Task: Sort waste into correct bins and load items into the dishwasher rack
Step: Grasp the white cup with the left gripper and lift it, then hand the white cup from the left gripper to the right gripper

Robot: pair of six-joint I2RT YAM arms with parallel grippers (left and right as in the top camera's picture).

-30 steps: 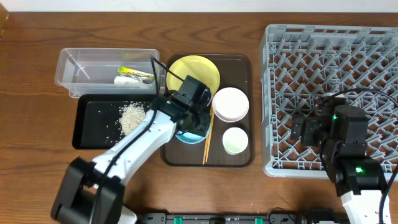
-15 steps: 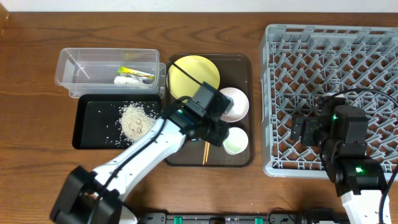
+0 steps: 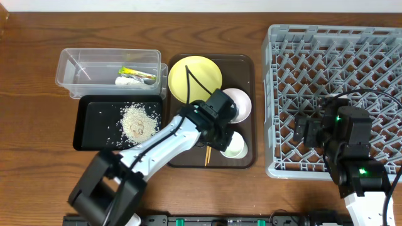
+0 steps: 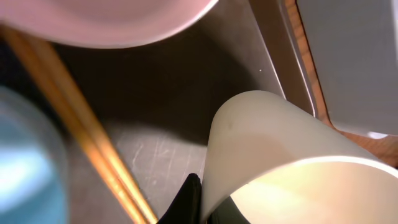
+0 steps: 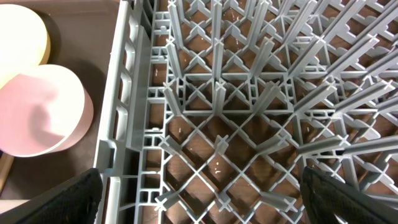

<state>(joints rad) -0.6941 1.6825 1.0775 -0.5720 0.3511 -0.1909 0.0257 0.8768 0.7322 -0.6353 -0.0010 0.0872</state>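
My left gripper [image 3: 221, 140] is pinched shut on the left rim of the small white cup [image 3: 236, 146], a dark fingertip [image 4: 189, 198] pressed against the outside of its wall. The cup sits at the near right corner of the brown serving tray [image 3: 246, 63]. The chopsticks [image 3: 207, 153] lie just left of the cup, and the white bowl [image 3: 239, 104] is just beyond it. My right gripper [image 3: 306, 129] hangs with jaws wide over the grey dishwasher rack [image 3: 333, 37], holding nothing. Everything rests on a dark wooden table [image 3: 31, 176].
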